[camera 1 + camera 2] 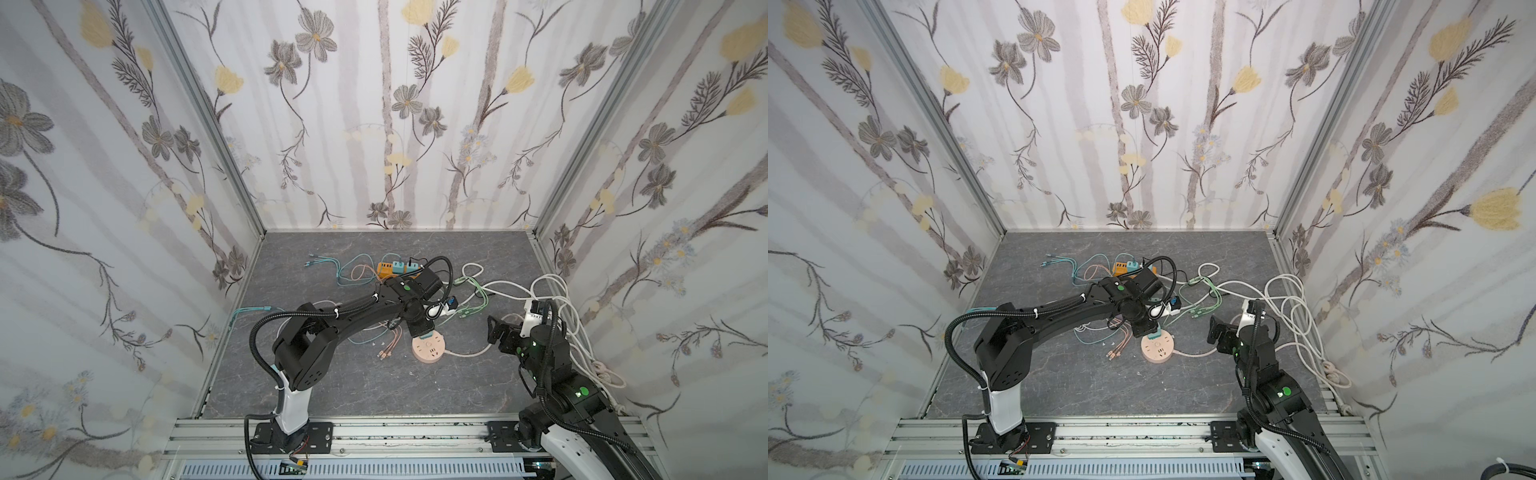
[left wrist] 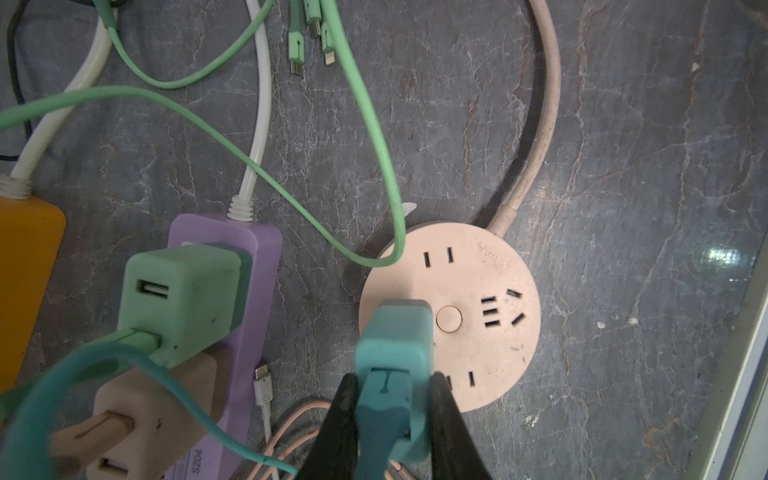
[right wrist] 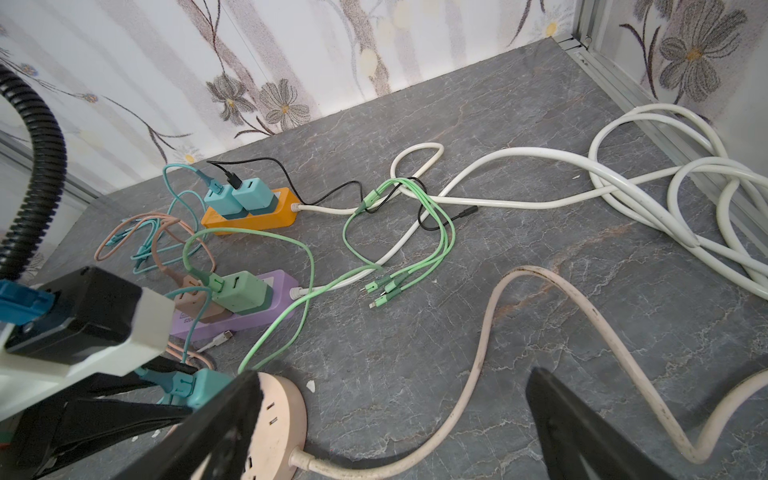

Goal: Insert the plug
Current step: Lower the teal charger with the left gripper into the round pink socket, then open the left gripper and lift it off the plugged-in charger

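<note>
The plug (image 2: 395,345) is a teal adapter with a teal cable, and my left gripper (image 2: 392,399) is shut on it, one black finger on each side. Its front end sits on the face of the round pink socket (image 2: 478,291), beside the round centre button; the prongs are hidden. In both top views the plug (image 1: 432,333) (image 1: 1154,332) stands at the far edge of the socket (image 1: 430,351) (image 1: 1158,353), under the left wrist. My right gripper (image 3: 395,415) (image 1: 494,330) is open and empty, to the right of the socket and above its pink cord (image 3: 490,332).
A purple power strip (image 2: 253,291) with a green and a beige adapter lies beside the socket. An orange strip (image 3: 249,218) with two teal adapters sits farther back. Green cables (image 3: 419,232) and thick white cords (image 3: 623,183) spread to the right, by the wall.
</note>
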`<state>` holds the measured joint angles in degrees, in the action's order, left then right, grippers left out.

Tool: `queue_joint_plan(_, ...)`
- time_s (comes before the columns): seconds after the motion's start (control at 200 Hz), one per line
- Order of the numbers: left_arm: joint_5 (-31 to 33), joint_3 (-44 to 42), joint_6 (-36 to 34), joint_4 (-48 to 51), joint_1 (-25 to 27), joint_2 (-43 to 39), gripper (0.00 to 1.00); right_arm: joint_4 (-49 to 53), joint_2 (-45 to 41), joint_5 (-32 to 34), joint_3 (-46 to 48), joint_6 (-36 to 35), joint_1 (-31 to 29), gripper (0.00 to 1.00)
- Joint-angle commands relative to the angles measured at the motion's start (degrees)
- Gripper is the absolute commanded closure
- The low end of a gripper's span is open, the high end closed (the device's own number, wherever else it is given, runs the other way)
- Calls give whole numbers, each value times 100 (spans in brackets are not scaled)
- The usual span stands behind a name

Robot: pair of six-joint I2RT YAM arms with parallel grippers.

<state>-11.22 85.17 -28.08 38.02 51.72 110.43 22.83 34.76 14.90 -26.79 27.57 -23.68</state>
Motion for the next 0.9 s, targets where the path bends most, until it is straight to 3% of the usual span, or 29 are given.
queue_joint_plan(0.0, 191, -544, 8, -35, 54, 142, 100, -112, 30, -22, -53, 80, -2, 1)
queue_joint_plan(0.21, 45, -1539, 162, -724, 56, -96, 100, -110, 148, -39, -102, 99, -1, 1)
queue_joint_plan(0.36, 328, -1162, 162, -209, -32, 47, 100, -212, 313, -85, -166, 93, -1, 1)
queue_joint_plan(0.435, -19, -990, 234, -16, -202, -470, 54, -289, 422, -150, -214, 78, -1, 1)
queue_joint_plan(0.495, -331, -1028, 267, 14, -316, -1056, 35, -331, 540, -215, -263, 56, 5, 1)
queue_joint_plan(0.615, -728, -1443, 454, 121, -637, -2072, 21, -373, 810, -244, -356, 59, 2, 1)
queue_joint_plan(0.68, -536, -1823, 773, 2, -908, -2526, 17, -455, 926, -179, -393, 128, 3, 1)
queue_joint_plan(0.764, 306, -2363, 1417, -544, -1269, -3072, 10, -630, 1051, -70, -406, 346, 3, 1)
queue_joint_plan(0.844, 1455, -2812, 2588, -1251, -1723, -3491, 0, -768, 1195, 7, -434, 538, 5, 1)
queue_joint_plan(0.894, 1959, -2937, 3248, -1369, -2061, -3618, 0, -850, 1311, -97, -477, 524, 5, 1)
